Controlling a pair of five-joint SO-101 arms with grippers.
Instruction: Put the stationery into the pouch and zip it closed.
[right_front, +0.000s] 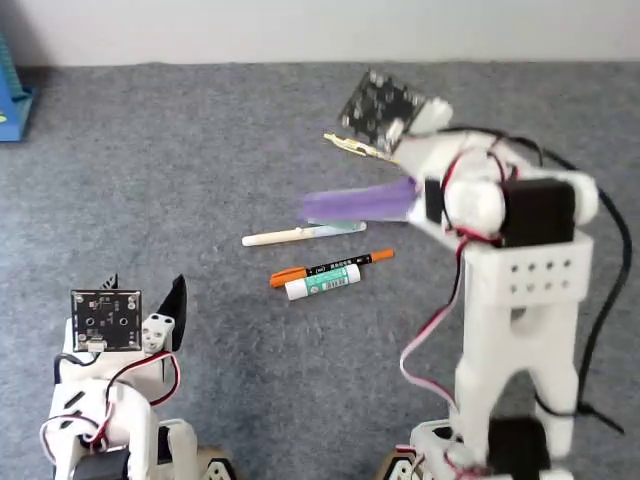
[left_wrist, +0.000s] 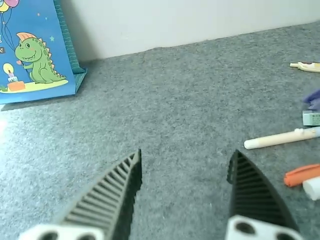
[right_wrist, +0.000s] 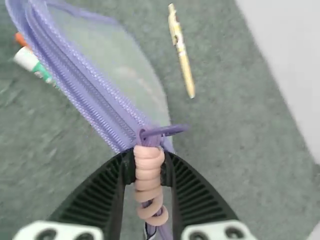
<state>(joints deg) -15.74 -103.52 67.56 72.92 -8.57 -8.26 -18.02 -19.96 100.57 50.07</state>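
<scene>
From the left gripper (right_front: 145, 283), carpet (right_front: 180, 150) lies open at twelve o'clock; white pen (right_front: 300, 235) and orange marker (right_front: 330, 267) block two o'clock.

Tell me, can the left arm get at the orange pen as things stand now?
Probably yes. The left gripper is open and empty, and only bare carpet lies between it and the orange pen. Whether the arm stretches that far I cannot tell.
</scene>
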